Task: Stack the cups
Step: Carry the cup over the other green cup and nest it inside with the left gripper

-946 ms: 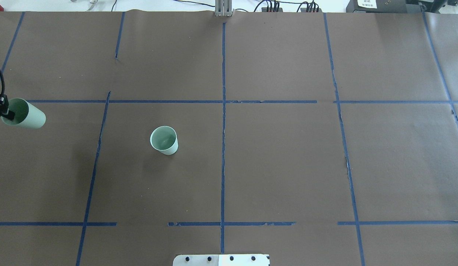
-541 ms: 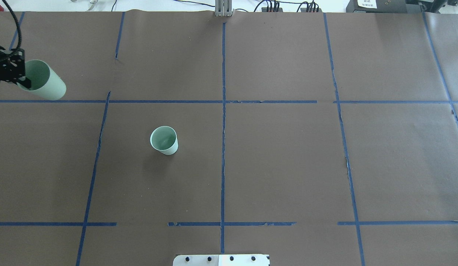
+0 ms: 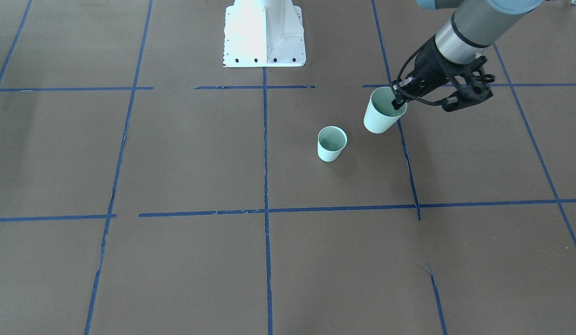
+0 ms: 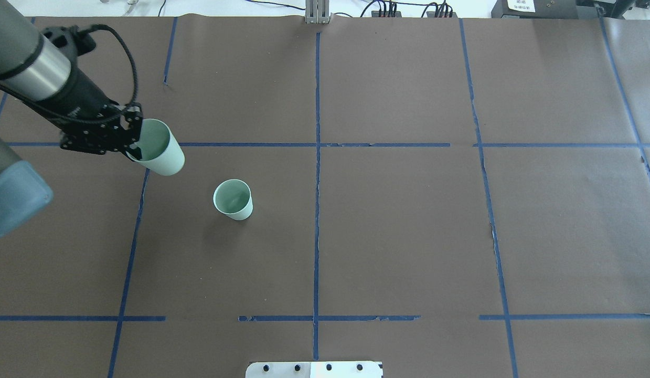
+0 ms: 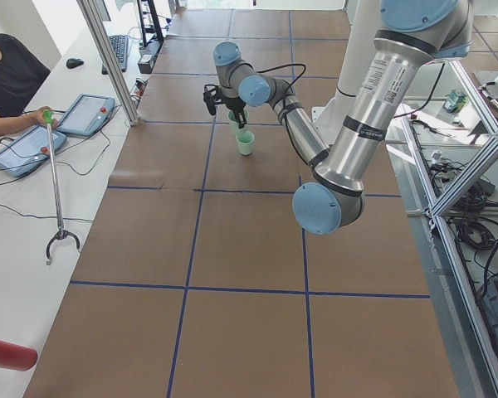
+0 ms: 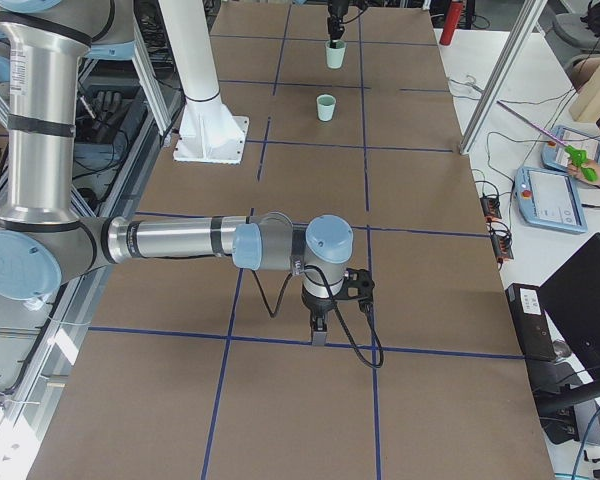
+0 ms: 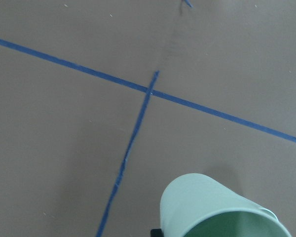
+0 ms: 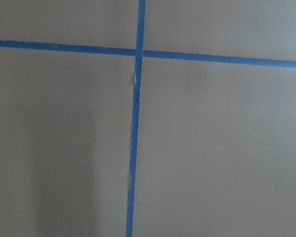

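Observation:
One mint-green cup [image 4: 233, 199] stands upright on the brown table, left of centre; it also shows in the front view [image 3: 331, 144]. My left gripper [image 4: 137, 145] is shut on the rim of the second cup [image 4: 163, 152], one finger inside it. It holds this cup tilted in the air, up and to the left of the standing cup and apart from it. The held cup also shows in the front view [image 3: 382, 115] and the left wrist view [image 7: 212, 207]. My right gripper [image 6: 319, 332] points down over bare table far from the cups; I cannot tell whether it is open.
Blue tape lines [image 4: 317, 157] divide the brown table cover. The robot's white base plate [image 3: 264, 37] sits at the near edge. An operator [image 5: 8, 79] with tablets [image 5: 83, 114] and a grabber tool [image 5: 56, 191] sits at a side desk.
My left arm has carried the held cup from the table's far left edge, first away from the robot, then to the right toward the standing cup. The standing cup has not moved.

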Available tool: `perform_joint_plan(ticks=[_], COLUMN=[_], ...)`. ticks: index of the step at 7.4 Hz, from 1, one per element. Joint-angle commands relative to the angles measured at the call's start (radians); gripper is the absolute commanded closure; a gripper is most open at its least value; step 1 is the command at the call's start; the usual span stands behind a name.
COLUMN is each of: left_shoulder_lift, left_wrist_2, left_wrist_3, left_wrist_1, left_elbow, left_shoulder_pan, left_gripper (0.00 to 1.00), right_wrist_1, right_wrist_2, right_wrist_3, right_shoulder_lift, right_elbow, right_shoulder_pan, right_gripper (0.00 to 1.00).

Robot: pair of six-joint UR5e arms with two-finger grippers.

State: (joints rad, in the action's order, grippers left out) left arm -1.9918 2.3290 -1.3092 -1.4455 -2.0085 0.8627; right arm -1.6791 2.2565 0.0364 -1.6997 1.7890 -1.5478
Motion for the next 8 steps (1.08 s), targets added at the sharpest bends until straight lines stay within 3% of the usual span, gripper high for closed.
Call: perform_joint_plan(ticks=[1, 8], left_shoulder_lift=[-0.004, -0.015], left_wrist_2=[-0.033, -0.06], left_wrist_3=[-0.094, -0.127], left_wrist_1=[-0.152, -0.28], left_elbow=[0.077, 0.186], left_shoulder_pan=[-0.071, -0.12], left_gripper=[1.0, 1.0], right_wrist_1=[0.001, -0.001], right_wrist_2=[0.0, 0.0], right_wrist_3=[0.0, 0.0], right_shoulder_lift=[0.0, 0.0], right_elbow=[0.001, 0.001], right_shoulder_pan=[0.0, 0.0], right_gripper=[0.0, 0.0])
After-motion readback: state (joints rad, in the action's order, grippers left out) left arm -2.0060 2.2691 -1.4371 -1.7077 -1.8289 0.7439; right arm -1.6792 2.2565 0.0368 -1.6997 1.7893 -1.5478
